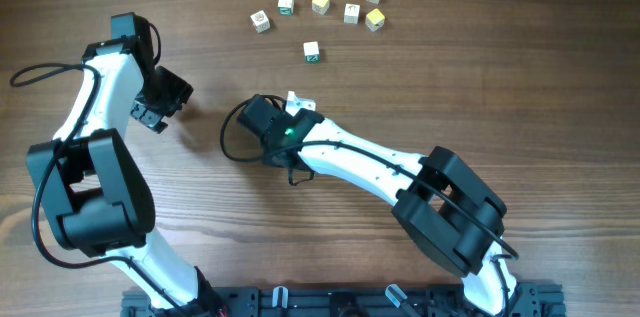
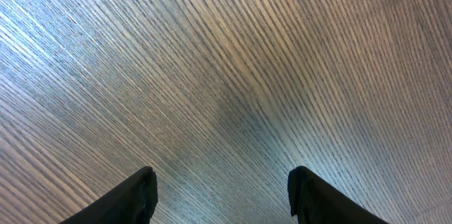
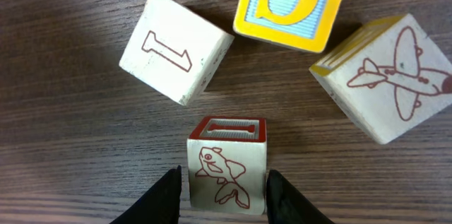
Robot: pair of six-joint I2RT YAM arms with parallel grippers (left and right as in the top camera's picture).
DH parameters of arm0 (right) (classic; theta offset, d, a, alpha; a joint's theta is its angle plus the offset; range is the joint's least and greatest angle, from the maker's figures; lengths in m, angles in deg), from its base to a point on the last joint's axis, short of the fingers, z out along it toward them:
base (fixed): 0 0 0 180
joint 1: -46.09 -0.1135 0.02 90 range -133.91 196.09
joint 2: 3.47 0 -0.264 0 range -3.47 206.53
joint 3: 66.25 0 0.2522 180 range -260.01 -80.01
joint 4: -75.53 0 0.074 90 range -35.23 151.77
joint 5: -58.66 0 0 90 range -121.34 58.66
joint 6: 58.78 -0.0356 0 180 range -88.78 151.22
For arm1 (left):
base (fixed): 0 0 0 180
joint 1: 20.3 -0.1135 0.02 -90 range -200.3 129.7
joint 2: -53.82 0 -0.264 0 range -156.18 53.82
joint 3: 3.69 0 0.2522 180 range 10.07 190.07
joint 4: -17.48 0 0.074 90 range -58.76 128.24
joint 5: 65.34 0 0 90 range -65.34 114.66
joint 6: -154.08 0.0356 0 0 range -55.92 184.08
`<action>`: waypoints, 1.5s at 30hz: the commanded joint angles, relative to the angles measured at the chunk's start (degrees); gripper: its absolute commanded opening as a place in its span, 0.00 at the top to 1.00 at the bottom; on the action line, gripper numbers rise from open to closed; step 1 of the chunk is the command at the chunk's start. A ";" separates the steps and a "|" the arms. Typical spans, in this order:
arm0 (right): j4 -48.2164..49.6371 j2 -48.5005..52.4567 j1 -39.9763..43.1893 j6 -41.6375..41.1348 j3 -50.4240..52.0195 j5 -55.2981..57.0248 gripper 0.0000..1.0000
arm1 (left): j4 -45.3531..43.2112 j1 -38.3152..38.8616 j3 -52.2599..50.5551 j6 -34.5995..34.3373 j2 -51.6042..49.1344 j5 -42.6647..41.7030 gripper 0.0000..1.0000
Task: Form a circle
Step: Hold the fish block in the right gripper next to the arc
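Two arms stand over the wooden surface [image 1: 200, 187], and each one carries one end effector. The left end effector [image 2: 222, 181] is at the 9 o'clock side of the overhead view. Its two fingers are apart and there is only bare wood between them.

At 12 o'clock of the overhead view lie ten loose cubes [image 1: 320, 3], scattered. Two of them have a blue top. The single cube [image 1: 311, 51] is the nearest one to the right arm, but it is well apart from it.

The circle [image 3: 289, 33] lies under the right end effector [image 3: 224, 185], near the middle of the surface. In the overhead view the arm hides it almost fully. In the right wrist view I count four cubes of it, standing in an arc. The fish cube [image 3: 227, 171], with a red-edged top, is at 6 o'clock, between the two fingers. The pale cube [image 3: 176, 47] with a red letter is at 11 o'clock from it, the yellow-edged cube [image 3: 293, 1] is at 1 o'clock, and the aeroplane cube [image 3: 385, 75] is at 2 o'clock. The four cubes do not touch each other.

The fingers of the right end effector are apart, one at each side of the fish cube. A thin dark gap shows at the left finger. Whether the other finger touches the cube, I cannot tell.
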 commanded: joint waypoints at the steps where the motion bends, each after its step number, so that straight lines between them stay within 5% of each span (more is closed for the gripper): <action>1: 0.04 -0.94 0.20 1.64 0.20 1.05 0.59 | 0.09 0.07 0.81 0.26 1.20 -0.28 0.38; 45: 1.09 -0.92 0.20 1.29 1.18 4.96 0.71 | 0.11 0.07 0.81 0.26 1.20 -0.28 0.38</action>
